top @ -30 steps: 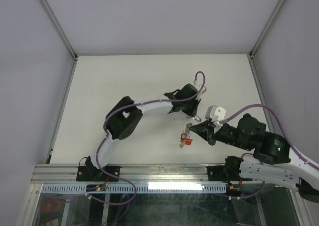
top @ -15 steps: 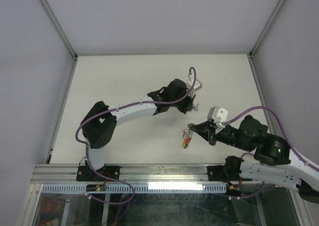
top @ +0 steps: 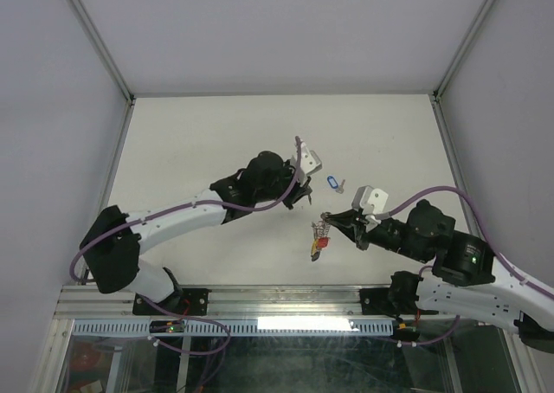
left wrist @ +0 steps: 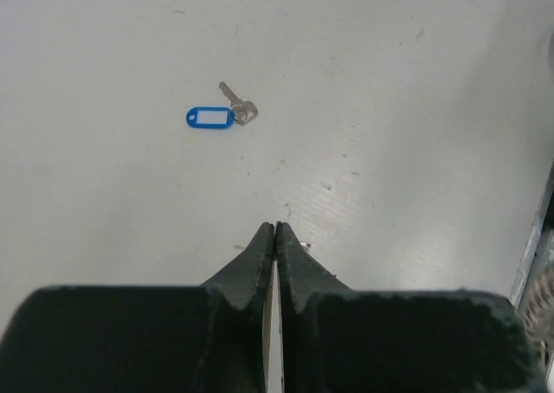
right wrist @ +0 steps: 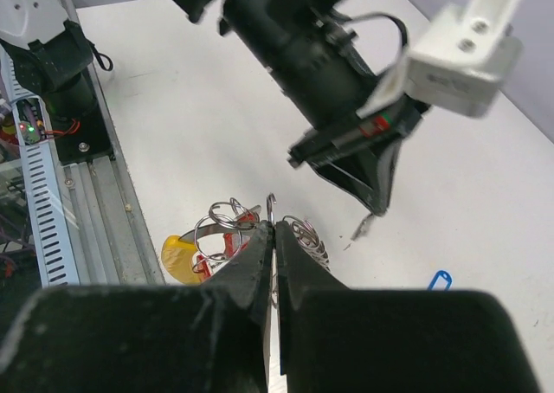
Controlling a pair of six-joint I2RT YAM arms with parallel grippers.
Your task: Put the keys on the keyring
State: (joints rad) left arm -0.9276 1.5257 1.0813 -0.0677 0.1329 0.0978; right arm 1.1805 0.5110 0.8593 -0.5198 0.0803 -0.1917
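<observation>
1. The right gripper (top: pixel 329 218) has its jaws clamped together on the keyring (right wrist: pixel 307 237) and holds it high over the table (top: pixel 199 142), probably to keep it steady for threading.
2. Keys with red and yellow tags (top: pixel 320 242) seem to hang on it already.
3. The left gripper (left wrist: pixel 275 230) is closed on a small thin metal piece and faces the blue-tagged key (left wrist: pixel 221 114), which lies loose on the table.
4. Nothing lies between them, but the left arm is close to the ring.

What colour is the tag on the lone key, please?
Blue tag; clearest in the left wrist view.
</observation>
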